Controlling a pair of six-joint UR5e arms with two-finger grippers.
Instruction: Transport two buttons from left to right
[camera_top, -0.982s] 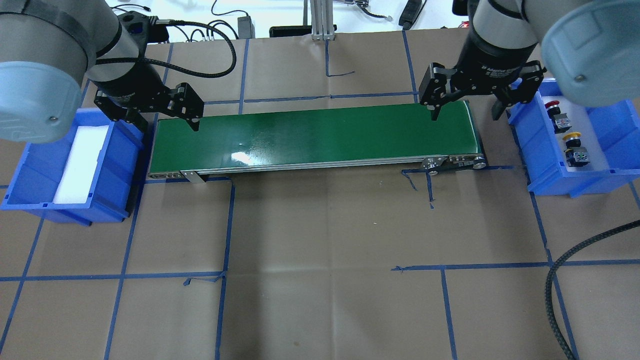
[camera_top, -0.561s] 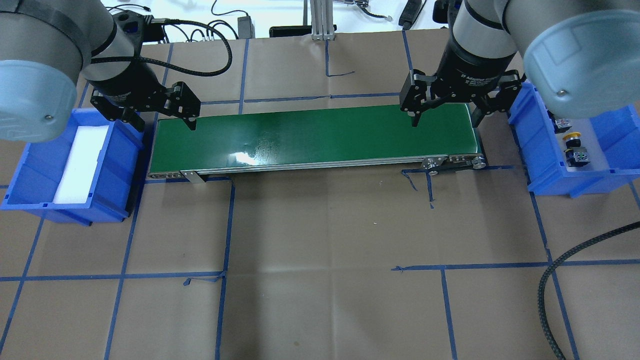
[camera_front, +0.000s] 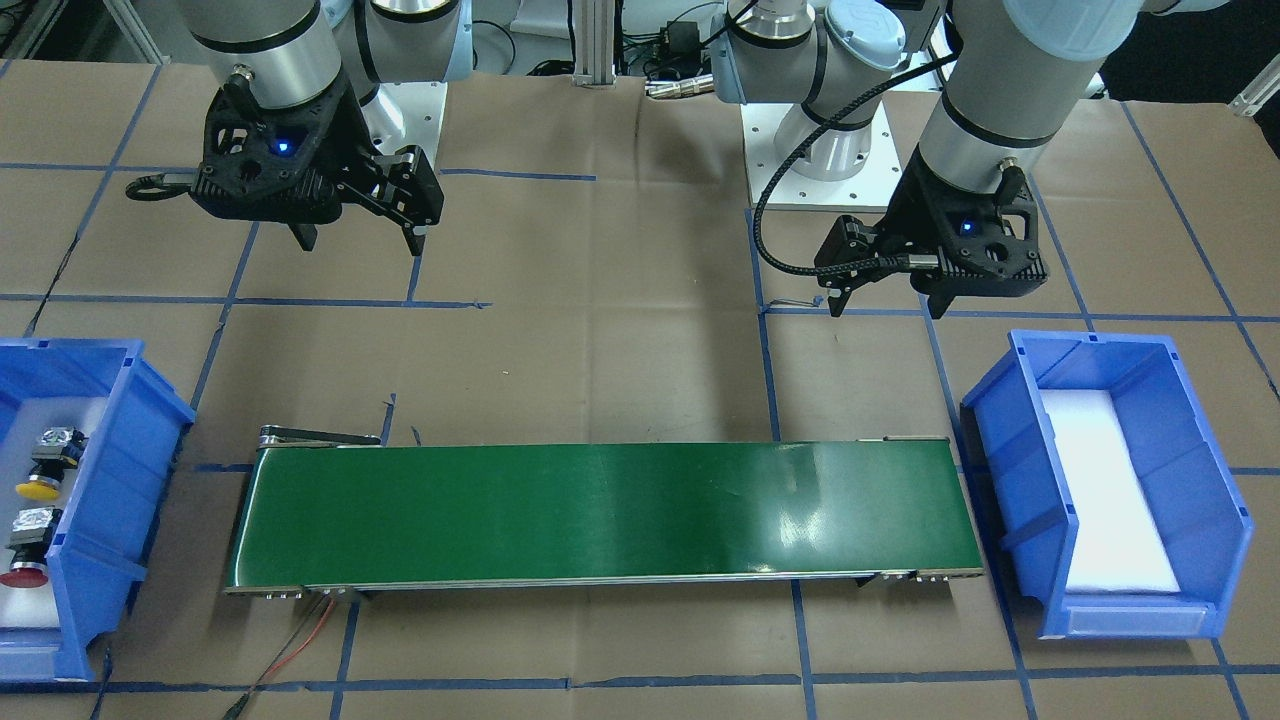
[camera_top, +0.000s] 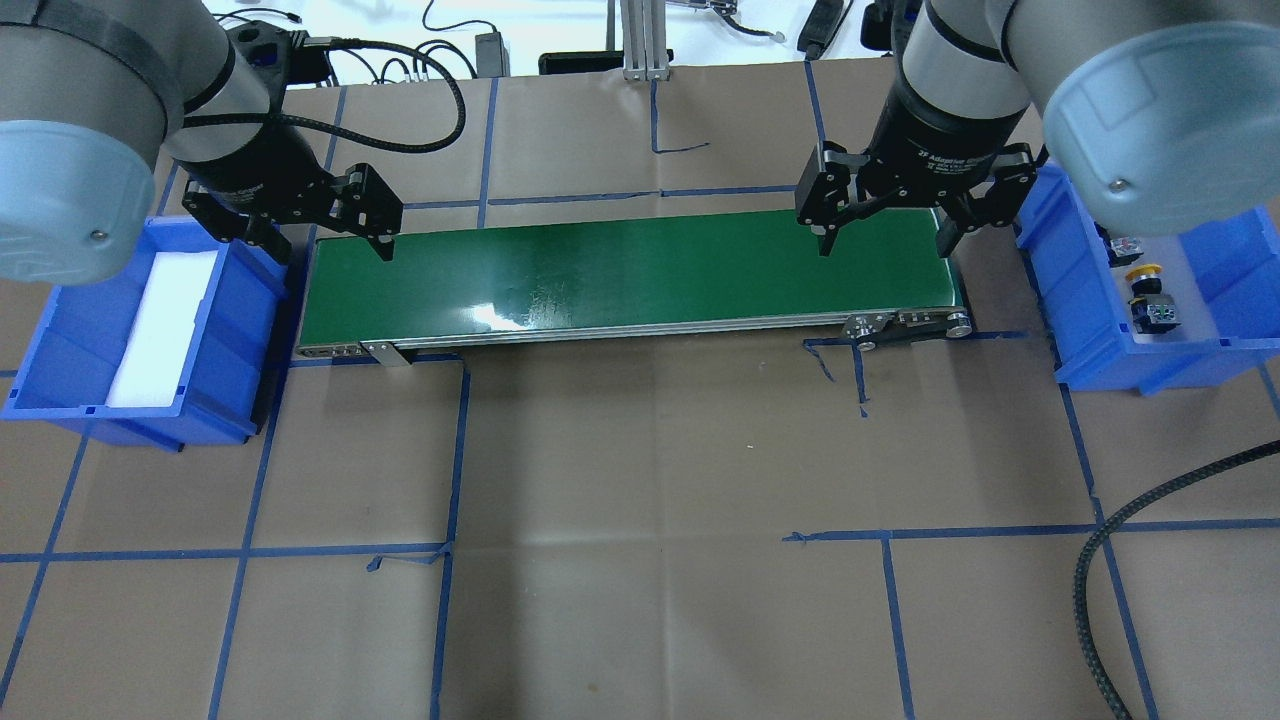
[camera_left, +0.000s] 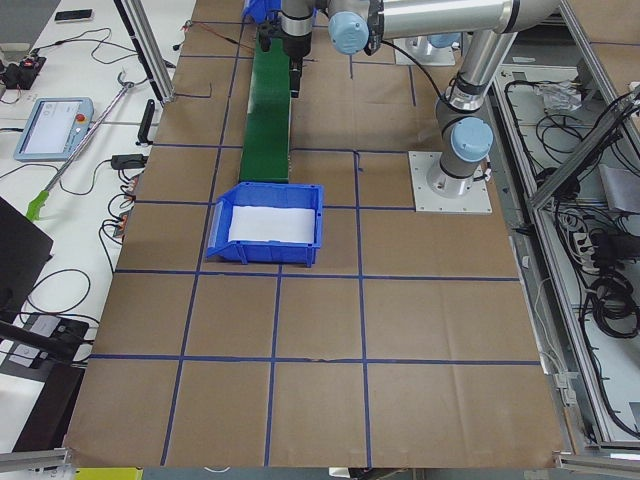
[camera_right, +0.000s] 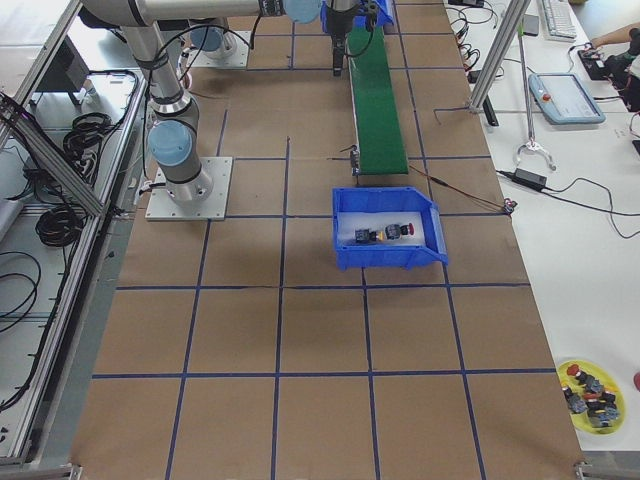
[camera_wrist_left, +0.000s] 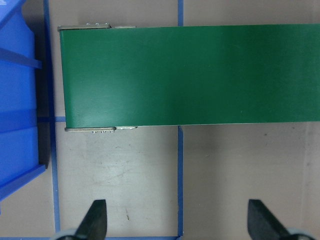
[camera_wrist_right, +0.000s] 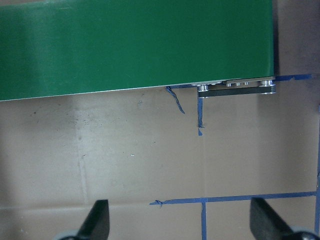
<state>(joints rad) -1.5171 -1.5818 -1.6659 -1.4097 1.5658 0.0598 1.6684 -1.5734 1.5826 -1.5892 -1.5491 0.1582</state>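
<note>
We are holding the right arm's fingers (camera_top: 822, 238) and left arm's fingers (camera_top: 381, 235) spread wide, empty. The yellow-capped push-button switch (camera_front: 45, 468) and red-capped push-button switch (camera_front: 27, 555) are lying in the blue plastic bin (camera_front: 140, 480), rightward of the right pair (nearer), caps pointing away.

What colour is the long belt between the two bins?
The belt is dark green, seen best in the overhead exterior view.

Brown paper crossed by blue tape lines (camera_top: 456, 450) covers the counter (camera_top: 640, 450). A white bench (camera_left: 90, 100) carrying a pendant (camera_left: 55, 128) runs along one side, with aluminium posts (camera_left: 148, 50) at its edge. Cables (camera_left: 605, 290) lie tangled along the opposite side.
</note>
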